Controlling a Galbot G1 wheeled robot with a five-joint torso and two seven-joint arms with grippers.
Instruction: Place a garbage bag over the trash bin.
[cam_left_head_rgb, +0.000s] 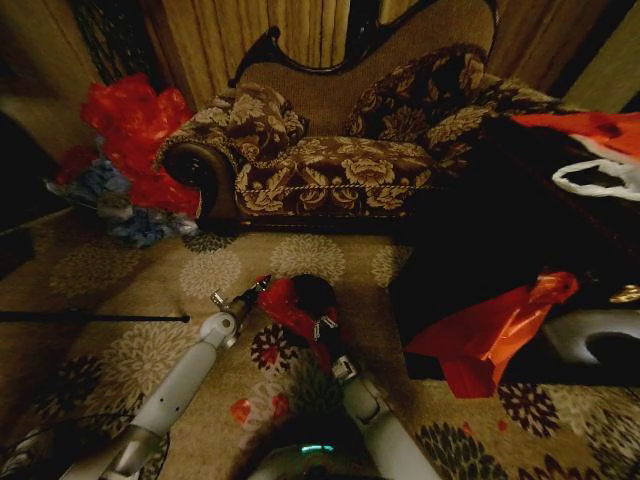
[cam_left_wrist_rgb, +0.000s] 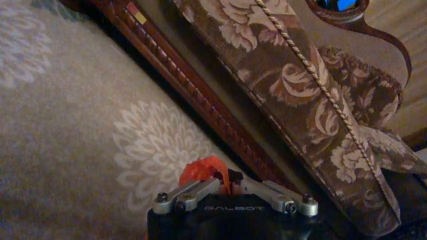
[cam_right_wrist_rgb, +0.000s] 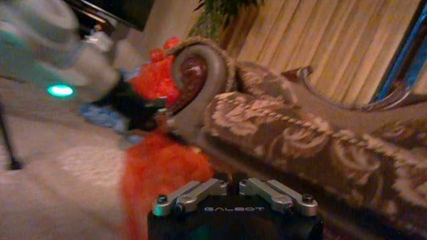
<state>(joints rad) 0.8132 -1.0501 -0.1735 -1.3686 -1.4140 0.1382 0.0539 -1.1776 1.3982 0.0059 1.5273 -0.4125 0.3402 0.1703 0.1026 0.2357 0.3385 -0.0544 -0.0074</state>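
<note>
Garbage bag (cam_left_head_rgb: 285, 303) sits bunched on the trash bin (cam_left_head_rgb: 318, 296), in front of the sofa (cam_left_head_rgb: 340, 160). Left gripper (cam_left_head_rgb: 262, 285) and right gripper (cam_left_head_rgb: 322, 328) each pinch its red plastic. I think they should pull apart slowly so it opens without tearing

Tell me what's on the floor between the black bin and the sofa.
Only bare flowered carpet lies between the bin and the sofa, as the head view shows.
</note>
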